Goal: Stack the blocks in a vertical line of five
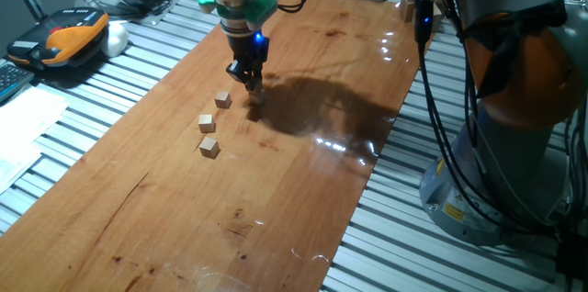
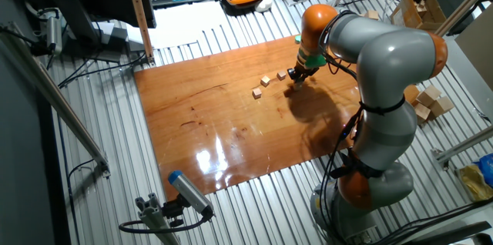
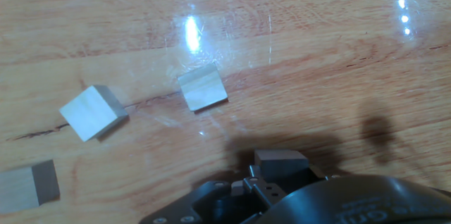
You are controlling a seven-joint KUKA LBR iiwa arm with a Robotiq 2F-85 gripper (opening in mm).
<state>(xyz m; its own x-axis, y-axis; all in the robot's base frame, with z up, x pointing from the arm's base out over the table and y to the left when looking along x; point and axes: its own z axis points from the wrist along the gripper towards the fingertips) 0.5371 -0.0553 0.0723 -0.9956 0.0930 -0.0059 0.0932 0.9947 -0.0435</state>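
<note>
A: Any writing or brand you can read?

B: None. There is a yellow sticker low on the robot base [image 1: 452,207], but its print is too small. The orange and black handheld unit [image 1: 66,37] shows nothing legible either.

A: Where is the gripper [image 1: 253,86]?

B: Low over the wooden board [image 1: 303,182], fingertips clear of the surface. In the hand view a small block [image 3: 282,159] sits right at the fingers, at six o'clock. The fingers are clamped on it.

A: And the other blocks?

B: Three lie loose on the board. From the gripper, the nearest block [image 1: 222,100] is at about eight o'clock, then the middle block [image 1: 207,123], then the far block [image 1: 209,147], roughly in a line, all apart. Nothing is stacked.
</note>
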